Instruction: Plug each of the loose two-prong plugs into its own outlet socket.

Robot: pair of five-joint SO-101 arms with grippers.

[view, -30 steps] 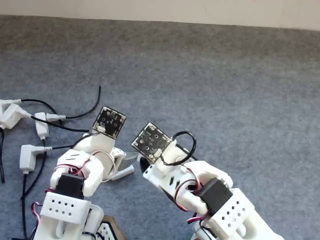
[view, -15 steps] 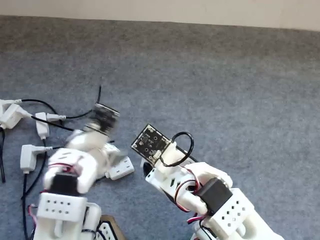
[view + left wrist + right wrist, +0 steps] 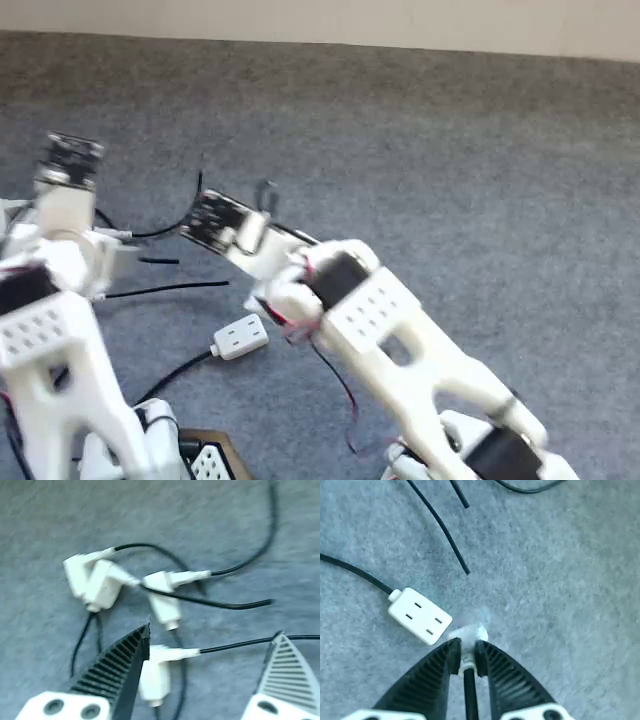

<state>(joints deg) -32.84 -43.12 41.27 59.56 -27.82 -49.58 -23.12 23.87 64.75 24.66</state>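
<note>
In the left wrist view my left gripper (image 3: pixel 212 633) hangs open above a cluster of white outlet blocks on black cords, each with a plug already in it: one block (image 3: pixel 156 672) lies by its toothed finger (image 3: pixel 125 662), three more lie farther off. My right gripper (image 3: pixel 467 645) is shut on a white plug (image 3: pixel 468 634) whose black cord runs back between the fingers. That plug hovers just beside another white outlet block (image 3: pixel 420 615), whose empty slots face up. From above, the outlet block (image 3: pixel 240 337) lies between the left arm (image 3: pixel 55 300) and the right arm (image 3: pixel 350 300).
Grey carpet covers the whole surface. Loose black cords (image 3: pixel 440 527) with cut ends cross the carpet beyond the outlet block, and one cord (image 3: pixel 165 290) runs between the arms. A brown base plate (image 3: pixel 205 455) sits at the near edge.
The left arm has swung left and risen over the outlet block cluster. The right arm has stretched forward and left, its wrist now beyond the outlet block.
</note>
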